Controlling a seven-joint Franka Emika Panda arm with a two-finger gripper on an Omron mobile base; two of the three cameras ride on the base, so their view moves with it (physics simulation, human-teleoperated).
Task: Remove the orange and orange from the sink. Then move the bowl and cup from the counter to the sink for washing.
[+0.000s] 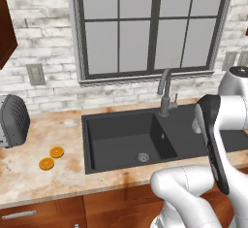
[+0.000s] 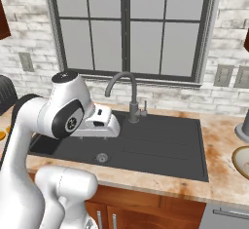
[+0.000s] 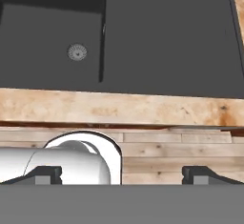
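Two orange slices (image 1: 51, 158) lie beside sink (image 1: 97, 139).

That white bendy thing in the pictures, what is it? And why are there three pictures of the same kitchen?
It is a robot arm. Two cameras ride behind it, one on its left and one on its right, so you see the same black sink from two sides. The third camera sits on the arm's hand and looks down along its tool, whose two dark tips stand wide apart, holding nothing. On the counter left of the sink lie two orange slices, side by side. At the far right edge of the right camera's picture, a bit of the bowl peeks in.
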